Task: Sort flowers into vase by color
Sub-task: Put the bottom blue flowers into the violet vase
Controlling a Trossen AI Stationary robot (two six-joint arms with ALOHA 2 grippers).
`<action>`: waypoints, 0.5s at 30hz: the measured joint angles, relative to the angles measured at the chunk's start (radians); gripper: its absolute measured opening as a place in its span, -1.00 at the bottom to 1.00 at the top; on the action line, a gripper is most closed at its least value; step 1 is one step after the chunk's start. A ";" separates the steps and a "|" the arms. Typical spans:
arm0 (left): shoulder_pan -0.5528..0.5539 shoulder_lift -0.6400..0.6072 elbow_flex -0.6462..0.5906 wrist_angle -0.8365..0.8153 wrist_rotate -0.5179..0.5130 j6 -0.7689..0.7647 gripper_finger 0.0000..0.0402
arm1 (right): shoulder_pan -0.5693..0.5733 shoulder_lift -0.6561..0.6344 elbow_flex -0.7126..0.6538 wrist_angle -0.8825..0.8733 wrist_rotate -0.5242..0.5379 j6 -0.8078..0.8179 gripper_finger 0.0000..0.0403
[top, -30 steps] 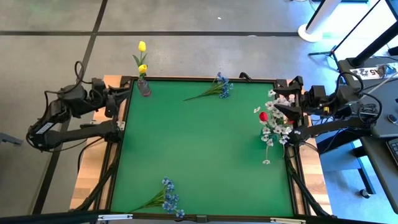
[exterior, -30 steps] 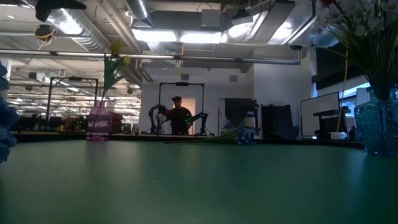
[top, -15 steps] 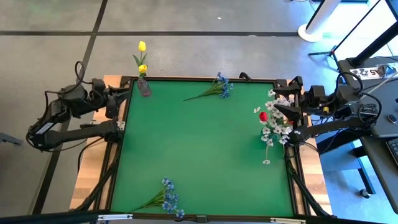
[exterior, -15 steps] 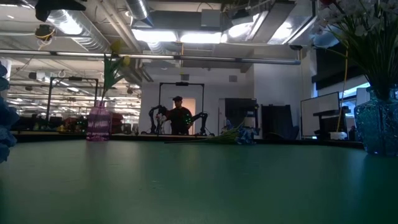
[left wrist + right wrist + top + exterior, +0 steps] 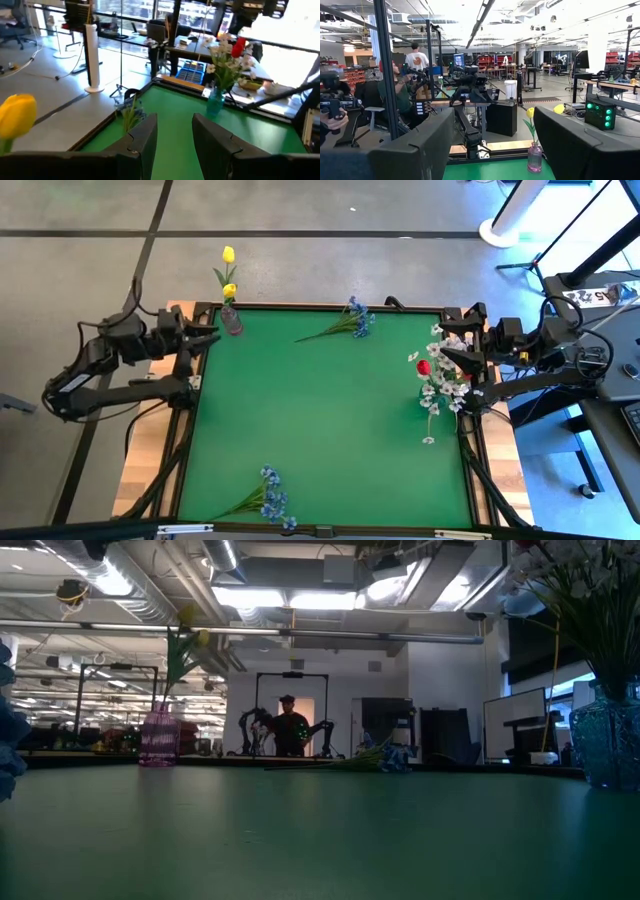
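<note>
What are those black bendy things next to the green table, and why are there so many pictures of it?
They are two robot arms, each ending in a pincer. One camera looks down from above, one peeks across the table, and one rides on each wrist. The left pincer is moving and the right pincer waits at the table's edge, both open and holding nothing. A pink vase holds yellow tulips. A blue glass vase holds white blossoms and a red tulip. Two blue bunches lie loose on the table, one at the far edge, one at the near edge.
</note>
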 joint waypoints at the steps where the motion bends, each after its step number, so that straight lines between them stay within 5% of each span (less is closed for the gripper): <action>1: 0.000 0.006 0.000 0.001 0.001 0.004 -0.41 | 0.000 0.000 0.000 0.000 0.000 0.000 0.36; 15: 0.000 0.037 -0.098 0.251 -0.007 -0.026 -0.41 | 0.000 0.000 0.000 0.000 0.002 0.000 0.36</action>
